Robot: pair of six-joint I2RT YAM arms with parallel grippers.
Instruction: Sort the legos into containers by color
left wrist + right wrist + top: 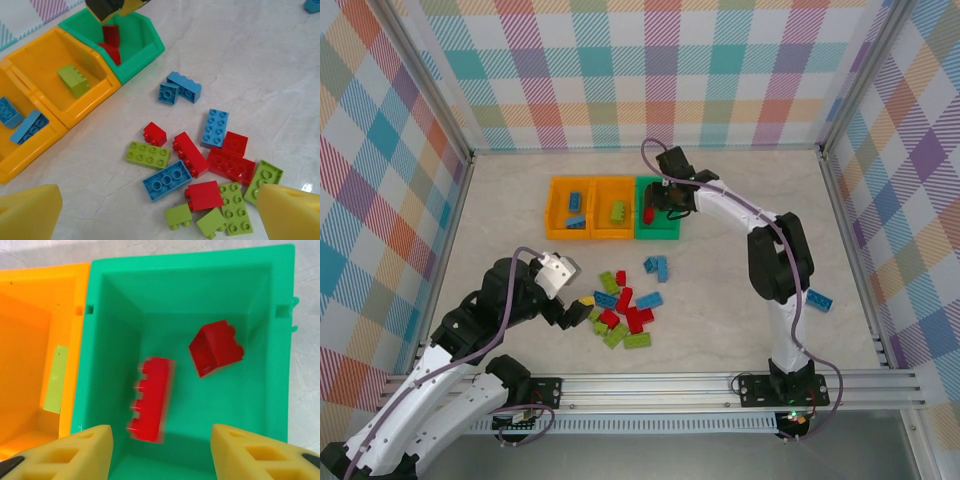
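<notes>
Two red legos (152, 397) in green bin (115, 315)

Blurred: long red brick (150, 399) inside green bin (116, 315). Cut off at picture corner: blue brick (313, 5).

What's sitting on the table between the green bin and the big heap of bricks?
Two blue bricks, side by side, on otherwise bare tabletop. The left wrist view shows them best.
</notes>
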